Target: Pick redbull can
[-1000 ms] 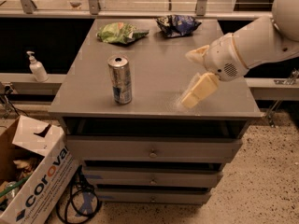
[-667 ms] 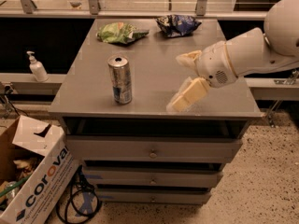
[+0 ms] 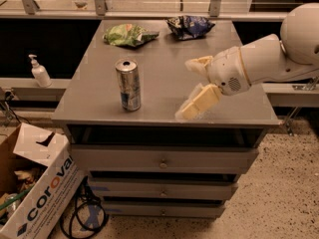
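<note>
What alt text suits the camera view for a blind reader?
A robot arm's gripper, fingers open, hovers over the right side of a grey drawer cabinet, apart from the upright redbull can standing to its left. A green snack bag and a dark blue snack bag lie at the back.

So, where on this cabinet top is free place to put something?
Free: the front left corner beside the redbull can; the middle between can and bags. Crowded: the back edge, with the green bag and dark blue bag; the right front, around the open gripper.
</note>
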Controlling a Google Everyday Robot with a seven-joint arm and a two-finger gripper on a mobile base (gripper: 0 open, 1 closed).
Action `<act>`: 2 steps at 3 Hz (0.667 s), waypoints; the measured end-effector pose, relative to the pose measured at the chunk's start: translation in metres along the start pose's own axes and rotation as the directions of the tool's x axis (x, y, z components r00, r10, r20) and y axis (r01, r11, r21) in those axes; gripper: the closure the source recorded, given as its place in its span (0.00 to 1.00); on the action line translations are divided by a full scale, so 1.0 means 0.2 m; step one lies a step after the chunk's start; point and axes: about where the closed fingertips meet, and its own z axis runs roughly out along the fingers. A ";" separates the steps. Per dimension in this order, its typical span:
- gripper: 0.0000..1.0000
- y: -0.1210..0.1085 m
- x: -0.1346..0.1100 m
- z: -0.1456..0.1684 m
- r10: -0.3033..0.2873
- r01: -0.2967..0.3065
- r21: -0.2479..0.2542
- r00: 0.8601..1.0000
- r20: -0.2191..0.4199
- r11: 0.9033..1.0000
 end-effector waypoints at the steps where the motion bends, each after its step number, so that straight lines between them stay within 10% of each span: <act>1: 0.00 0.02 -0.03 0.11 0.006 -0.004 -0.021 0.995 0.097 1.000; 2: 0.00 0.02 -0.10 0.26 -0.008 0.013 -0.023 0.978 0.209 1.000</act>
